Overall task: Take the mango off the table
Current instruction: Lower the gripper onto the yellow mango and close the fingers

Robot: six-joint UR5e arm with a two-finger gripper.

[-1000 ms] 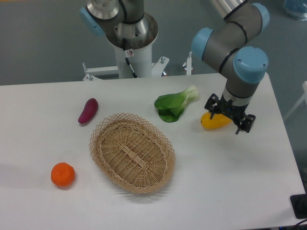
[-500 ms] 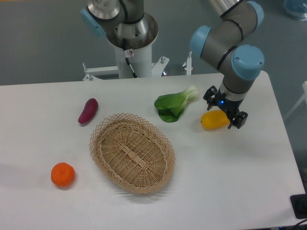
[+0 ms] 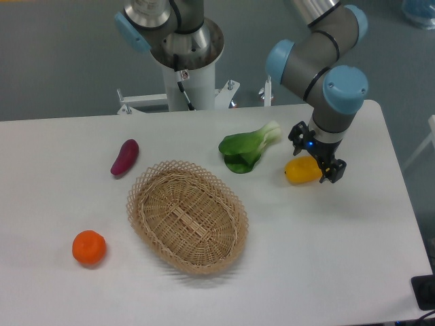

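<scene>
Resting on the table (image 3: pixel 353 251), smooth yellow-orange mango (image 3: pixel 302 171) sits below the gripper (image 3: pixel 317 158)'s spread fingers.

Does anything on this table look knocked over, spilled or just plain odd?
Nothing stands out. The basket sits upright and empty, with the orange, the purple vegetable and the leafy green lying apart on the table. The gripper is above the mango, which looks whole.

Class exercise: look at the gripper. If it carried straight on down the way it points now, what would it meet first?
Most likely the mango: the gripper points down right over its right end. Depth is unclear from this single view; it might instead reach the white table beside the mango.
</scene>
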